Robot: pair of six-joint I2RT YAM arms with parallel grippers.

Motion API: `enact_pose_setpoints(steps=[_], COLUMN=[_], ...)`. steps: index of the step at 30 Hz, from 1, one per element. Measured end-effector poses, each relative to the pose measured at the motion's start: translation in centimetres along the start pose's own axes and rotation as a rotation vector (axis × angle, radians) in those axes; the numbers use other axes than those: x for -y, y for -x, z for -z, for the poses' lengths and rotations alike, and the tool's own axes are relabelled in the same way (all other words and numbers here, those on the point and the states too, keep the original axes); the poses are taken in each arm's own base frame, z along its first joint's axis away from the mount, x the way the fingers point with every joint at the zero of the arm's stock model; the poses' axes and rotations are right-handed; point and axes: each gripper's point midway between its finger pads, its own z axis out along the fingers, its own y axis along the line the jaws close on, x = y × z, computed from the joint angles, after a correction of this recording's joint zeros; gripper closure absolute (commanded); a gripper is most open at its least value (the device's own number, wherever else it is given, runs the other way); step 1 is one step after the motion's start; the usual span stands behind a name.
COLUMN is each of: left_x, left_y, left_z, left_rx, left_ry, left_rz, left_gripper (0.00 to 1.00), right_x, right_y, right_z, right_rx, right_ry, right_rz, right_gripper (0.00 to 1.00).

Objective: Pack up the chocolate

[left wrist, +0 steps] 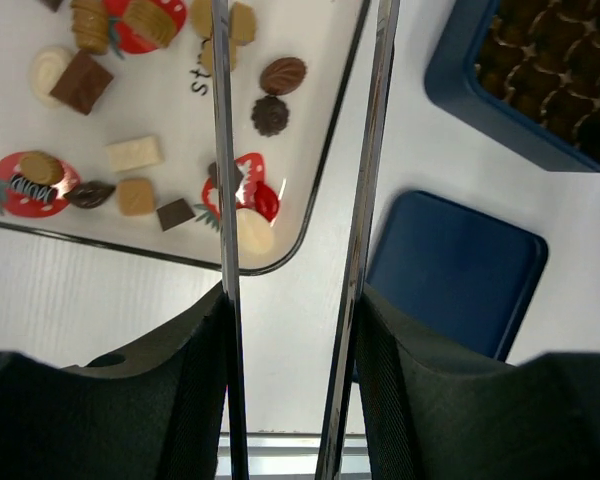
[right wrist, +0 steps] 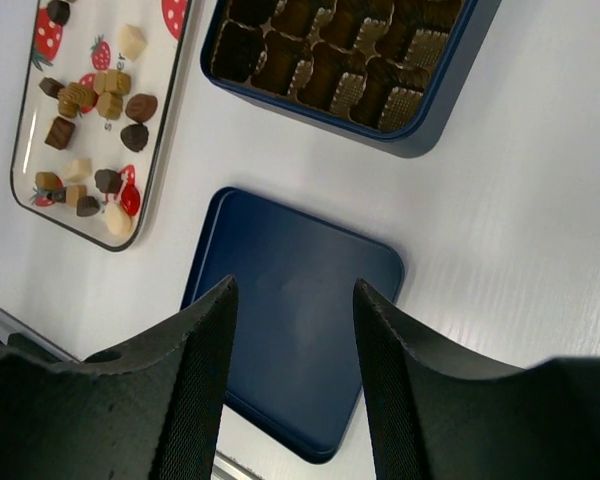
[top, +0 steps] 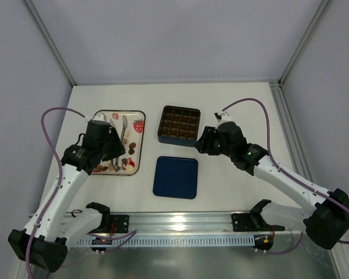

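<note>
Chocolate (left wrist: 283, 75): loose on tray (left wrist: 332, 150) | box (right wrist: 435, 110): grid insert only

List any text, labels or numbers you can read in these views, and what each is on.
"St": dark lettering on the white strawberry tray, seen in the left wrist view; the rest is cut off behind a tweezer blade, so the word cannot be read.
Box and lid: no text visible.
Nothing else readable.
</note>
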Motion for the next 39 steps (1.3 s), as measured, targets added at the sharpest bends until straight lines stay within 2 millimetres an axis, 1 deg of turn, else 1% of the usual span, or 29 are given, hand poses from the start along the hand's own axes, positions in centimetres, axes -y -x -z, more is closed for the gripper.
enact_pose_setpoints(steps=[4, 7, 11, 15, 22, 31, 39], left_x=[-2.0, -3.2, -4.3, -5.0, -5.5, -5.7, -5.8], left_y=[-1.0, -1.7, -2.4, -3.0, -3.6, -4.3, -5.0], left_z=[0.2, 0.4, 0.6, 0.3, -0.2, -1.0, -1.5], left_rx=[-0.033, -0.054, -0.084, -0.117, -0.162, -0.209, -0.241], left_ry=[0.093, 0.149, 0.205, 0.245, 0.286, 0.312, 0.328], left_rz=[-0.011, -0.017, -0.026, -0.035, -0.045, -0.044, -0.029], left_gripper=[0.53, 0.53, 0.53, 0.55, 0.56, 0.58, 0.59], right_x=[0.5, 0.5, 0.5, 0.7, 0.9, 0.9, 1.2], right_y=[-1.4, -2.2, -2.8, -3.5, -4.2, -4.8, -5.7], right_z=[-0.9, -1.2, -1.5, -1.8, -2.1, -2.5, -3.1], right_rx=[-0.052, -0.081, -0.105, -0.128, -0.154, -0.175, -0.208], right_ry=[-0.008, 0.002, 0.013, 0.016, 0.021, 0.027, 0.026], right_rz=[0.012, 0.019, 0.028, 0.037, 0.042, 0.046, 0.058], right_gripper=[0.49, 0.52, 0.52, 0.52, 0.53, 0.53, 0.55])
